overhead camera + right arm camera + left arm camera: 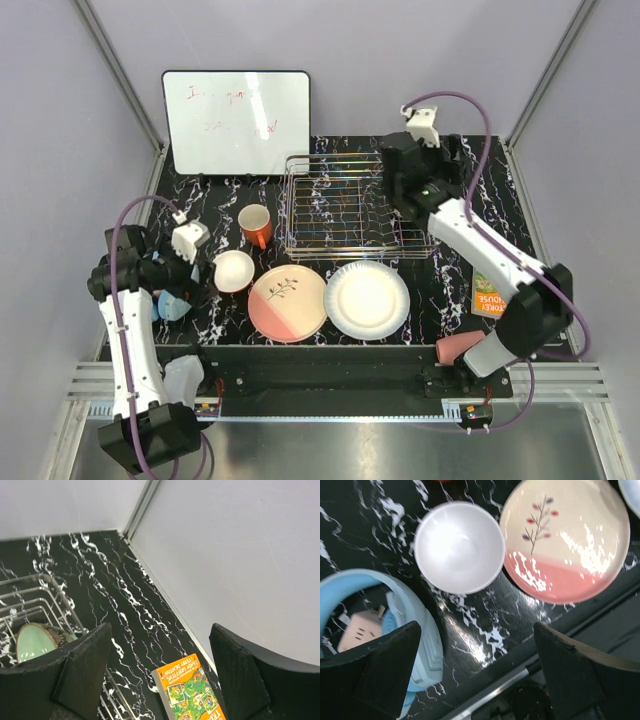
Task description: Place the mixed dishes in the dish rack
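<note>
Inside dish rack [350,212], mint-green bowl [31,641] half hidden

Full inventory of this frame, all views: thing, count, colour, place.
dish rack: 1, silver wire, back centre
mint-green bowl: 1, mint, tilted in the rack
orange mug: 1, orange, left of rack
white bowl: 1, white, near-left of mug
pink-and-cream plate: 1, twig drawing, front centre
white fluted-rim plate: 1, white, right of that plate
pink cup: 1, pink, by right arm base
whiteboard: 1, white, back left
headphones: 1, light blue, left edge
book: 1, orange, right side
left gripper: 1, black, open
right gripper: 1, black, open
</note>
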### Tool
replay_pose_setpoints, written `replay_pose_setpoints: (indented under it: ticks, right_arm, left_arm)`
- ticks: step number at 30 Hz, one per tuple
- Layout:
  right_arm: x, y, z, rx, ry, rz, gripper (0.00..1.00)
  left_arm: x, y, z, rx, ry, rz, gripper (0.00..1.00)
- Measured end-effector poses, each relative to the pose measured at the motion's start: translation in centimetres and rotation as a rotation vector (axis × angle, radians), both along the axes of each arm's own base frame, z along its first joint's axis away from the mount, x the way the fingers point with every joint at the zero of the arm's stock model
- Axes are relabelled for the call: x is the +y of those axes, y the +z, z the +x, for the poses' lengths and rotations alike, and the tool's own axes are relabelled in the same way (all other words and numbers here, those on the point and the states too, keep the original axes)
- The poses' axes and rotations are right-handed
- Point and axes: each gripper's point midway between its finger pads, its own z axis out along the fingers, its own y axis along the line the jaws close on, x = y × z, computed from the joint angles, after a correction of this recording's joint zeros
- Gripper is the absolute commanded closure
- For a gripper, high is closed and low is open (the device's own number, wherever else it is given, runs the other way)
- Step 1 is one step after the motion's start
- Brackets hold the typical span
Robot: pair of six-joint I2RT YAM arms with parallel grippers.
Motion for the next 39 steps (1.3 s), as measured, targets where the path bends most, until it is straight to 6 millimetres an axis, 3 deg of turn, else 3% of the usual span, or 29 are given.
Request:
replay_pose_setpoints:
  ticks: [3, 6, 16, 20, 29, 33, 39]
  right_arm:
    - [-1.2, 2.2, -2.2, -0.076, -0.003, 0.094, 0.14]
    - [-1.5, 2.0, -3.6, -0.092, 0.011, 0.176, 0.16]
    - [-0.8, -5.4, -5.9, 0.047, 0.044, 0.333, 0.18]
    - [-0.6, -6.7, -6.3, 0.068, 0.043, 0.365, 0.18]
    - [-0.5, -7.0, -6.7, 0.062, 0.045, 0.402, 0.19]
    - [-0.6, -7.0, -6.8, 0.062, 0.043, 0.403, 0.19]
    - [-0.6, -6.9, -6.9, 0.058, 0.044, 0.405, 0.19]
  left_arm:
    - [-0.1, -1.5, -1.5, 0.046, -0.064, 0.039, 0.02]
    - [-0.2, -2.7, -2.2, 0.066, -0.131, 0.073, 0.01]
    - [-1.7, -7.1, -4.5, 0.154, -0.364, 0.196, 0.01]
    - [-2.0, -7.7, -3.6, 0.148, -0.385, 0.229, 0.01]
    - [-3.1, -8.6, 0.0, 0.103, -0.401, 0.281, 0.01]
    - [-3.4, -10.1, 1.5, 0.106, -0.395, 0.31, 0.01]
    - [-3.1, -12.6, 2.4, 0.154, -0.376, 0.35, 0.13]
